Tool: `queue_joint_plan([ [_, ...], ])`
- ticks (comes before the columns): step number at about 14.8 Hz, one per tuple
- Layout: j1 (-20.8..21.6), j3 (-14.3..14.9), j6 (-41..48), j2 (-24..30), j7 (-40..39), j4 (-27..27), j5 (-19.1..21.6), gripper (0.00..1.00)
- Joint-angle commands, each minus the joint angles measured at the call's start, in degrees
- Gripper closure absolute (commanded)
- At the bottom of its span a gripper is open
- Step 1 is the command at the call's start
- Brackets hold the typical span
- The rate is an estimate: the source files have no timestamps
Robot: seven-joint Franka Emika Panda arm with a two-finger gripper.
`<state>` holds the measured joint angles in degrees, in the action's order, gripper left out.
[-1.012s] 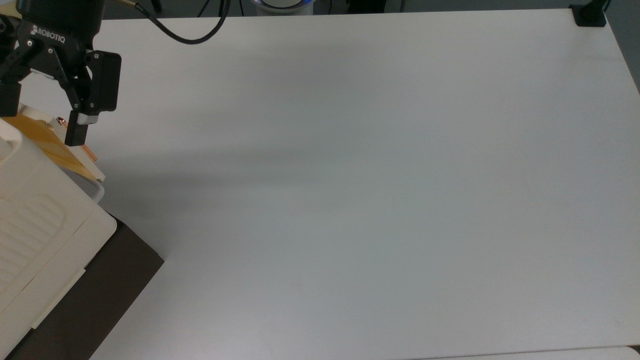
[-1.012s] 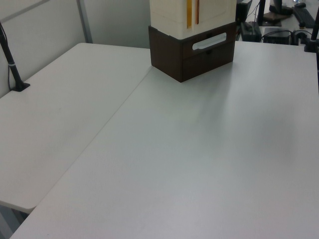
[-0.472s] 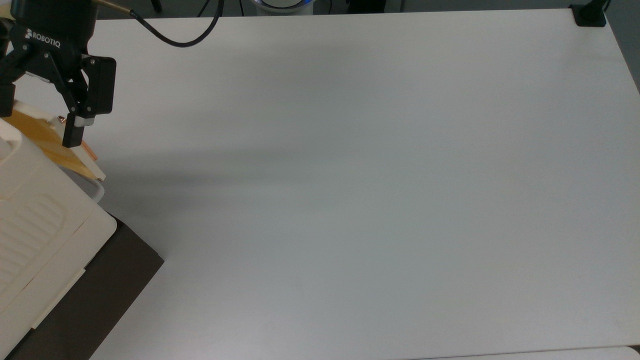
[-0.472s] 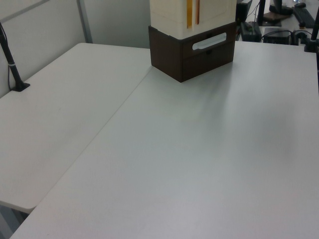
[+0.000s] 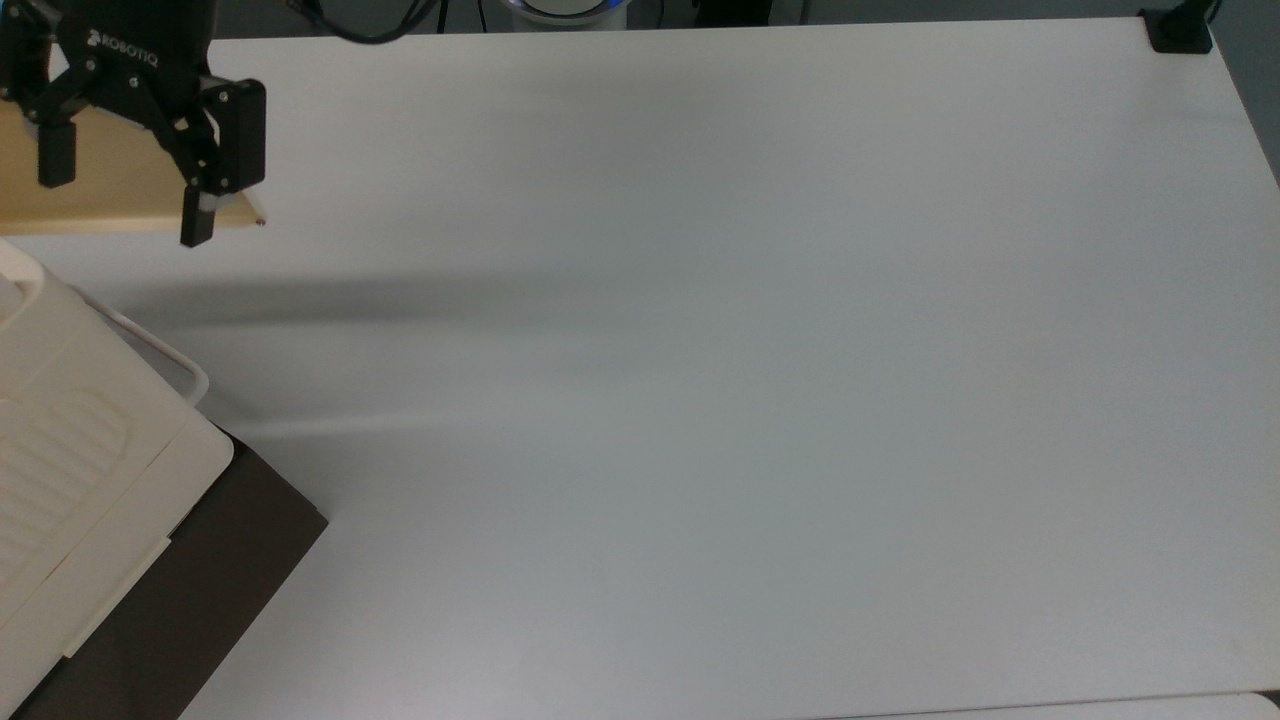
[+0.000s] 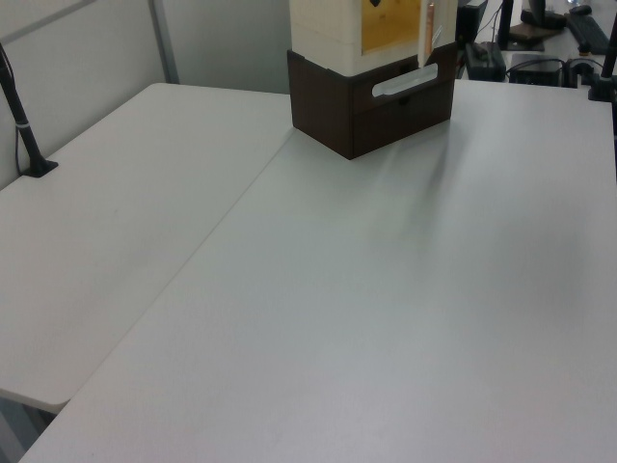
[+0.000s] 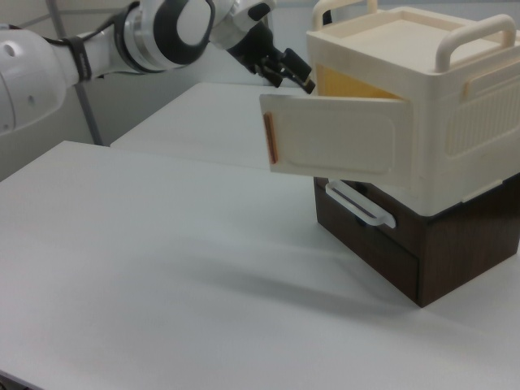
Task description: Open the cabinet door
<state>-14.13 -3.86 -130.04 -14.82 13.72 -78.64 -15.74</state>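
Note:
The cream-white cabinet (image 5: 70, 420) sits at the top view's left edge on a dark brown base. Its cabinet door (image 5: 120, 200) stands swung out, a tan panel reaching to the right. In the right view the cabinet door (image 7: 337, 145) hangs wide open, white side showing, with its copper bar handle (image 7: 270, 140) at the free end. My gripper (image 5: 125, 195) hovers over the door with its fingers spread apart, open, holding nothing. In the right view my gripper (image 7: 294, 75) is just behind the door's upper free corner. The left view shows the cabinet's yellow inside (image 6: 390, 24).
The dark brown base (image 5: 200, 600) under the cabinet carries a white rounded rail (image 7: 357, 207) on its front. The white table (image 5: 750, 350) stretches wide to the top view's right. A black mount (image 5: 1178, 30) sits at the far right corner.
The door has swung from nearly shut to wide open. My gripper has moved up and slightly right in the top view, staying open.

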Motion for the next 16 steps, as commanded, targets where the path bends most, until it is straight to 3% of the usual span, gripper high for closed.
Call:
queue_joint_plan([
  [1, 0.2, -0.4, 8.7, 3.4, -5.1, -1.6, 2.9, 0.0],
  [4, -0.3, -0.3, 17.8, 4.8, -8.2, -1.6, 5.9, 0.0],
  [8, -1.9, 0.8, 28.9, 6.0, -8.4, -2.0, 6.1, 0.0],
  [13, -4.7, 0.8, 37.4, 7.6, -12.6, -2.0, 6.0, 0.0],
  [16, -4.1, 0.2, 36.1, 7.1, -12.5, -2.1, 7.7, 0.0],
])
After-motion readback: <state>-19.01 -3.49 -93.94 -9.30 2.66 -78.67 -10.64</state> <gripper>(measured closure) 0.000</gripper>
